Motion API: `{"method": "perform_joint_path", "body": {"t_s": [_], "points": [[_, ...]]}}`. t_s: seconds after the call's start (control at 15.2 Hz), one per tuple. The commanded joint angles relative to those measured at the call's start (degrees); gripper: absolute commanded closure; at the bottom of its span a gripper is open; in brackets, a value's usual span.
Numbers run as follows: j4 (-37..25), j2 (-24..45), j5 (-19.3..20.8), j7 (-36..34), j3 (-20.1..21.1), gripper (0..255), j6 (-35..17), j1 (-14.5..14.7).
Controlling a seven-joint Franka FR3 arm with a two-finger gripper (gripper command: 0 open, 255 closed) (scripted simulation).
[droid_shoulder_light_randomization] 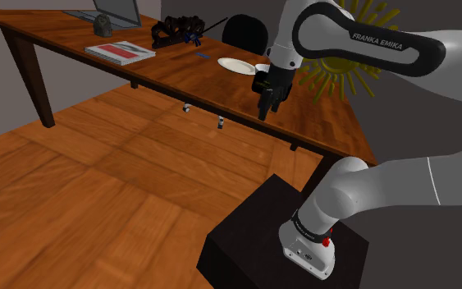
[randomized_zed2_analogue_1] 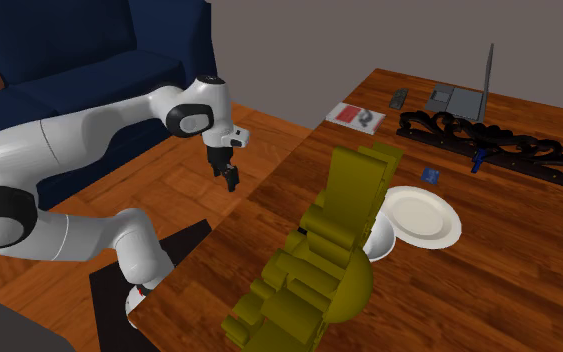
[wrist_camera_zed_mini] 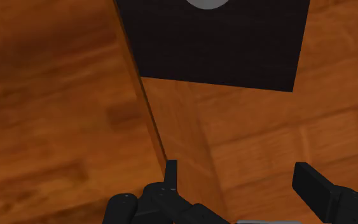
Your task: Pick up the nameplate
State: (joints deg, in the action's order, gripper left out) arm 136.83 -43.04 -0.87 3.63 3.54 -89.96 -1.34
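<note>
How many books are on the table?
1. The book lies flat on the table, near the laptop at the shoulder view's left end. The yellow ornament could hide more.

the worktop (droid_shoulder_light_randomization: 180, 74) is warm brown wood, smooth with a light gloss; the floor (droid_shoulder_light_randomization: 81, 189) is wood planks too. the arm (droid_shoulder_light_randomization: 450, 66) has a smooth white shell. the hand (wrist_camera_zed_mini: 240, 181) and the stand (droid_shoulder_light_randomization: 253, 238) are matt black, and the plate (randomized_zed2_analogue_1: 429, 215) is plain smooth white.
</note>
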Motion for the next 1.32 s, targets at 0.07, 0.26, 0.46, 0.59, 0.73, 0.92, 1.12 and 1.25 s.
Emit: {"method": "perform_joint_path", "body": {"t_s": [0.07, 0.26, 0.46, 0.59, 0.73, 0.92, 1.12, 1.25], "points": [[-0.9, 0.8, 0.8, 1.9, -1.3, 0, -0.1, -0.3], [-4.1, 3.6, 3.0, 7.5, -5.3, 0, -0.3, -1.1], [-7.9, 7.0, 4.7, 13.0, -9.1, 0, -0.5, -1.6], [-10.9, 9.7, 5.4, 16.7, -11.5, 0, -0.5, -1.9], [-14.1, 12.6, 5.9, 20.5, -13.9, 0, -0.5, -2.0], [-19.6, 17.4, 6.0, 26.1, -17.4, 0, -0.3, -2.1], [-25.9, 22.8, 5.3, 31.9, -20.8, 0, 0.2, -2.2], [-30.6, 26.7, 4.3, 35.9, -23.1, 0, 0.8, -2.2]]}}
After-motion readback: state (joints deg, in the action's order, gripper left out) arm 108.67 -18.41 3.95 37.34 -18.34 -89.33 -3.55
